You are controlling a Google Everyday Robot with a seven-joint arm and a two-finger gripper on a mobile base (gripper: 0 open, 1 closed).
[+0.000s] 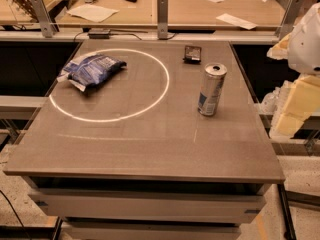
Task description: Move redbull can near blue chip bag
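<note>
The redbull can (212, 89) stands upright on the right half of the grey table (150, 144), silver and blue with a silver top. The blue chip bag (91, 69) lies crumpled at the table's back left, on the edge of a white ring of light. The can and the bag are well apart, about a third of the table's width. My gripper (296, 108) shows as a pale yellow and white shape at the right edge of the camera view, beyond the table's right side and right of the can, touching nothing.
A small flat black rectangular object (192, 53) lies at the table's back, behind the can. A wooden counter (175, 9) with papers and small items runs behind the table, with metal posts (162, 16) along its front. The floor lies below.
</note>
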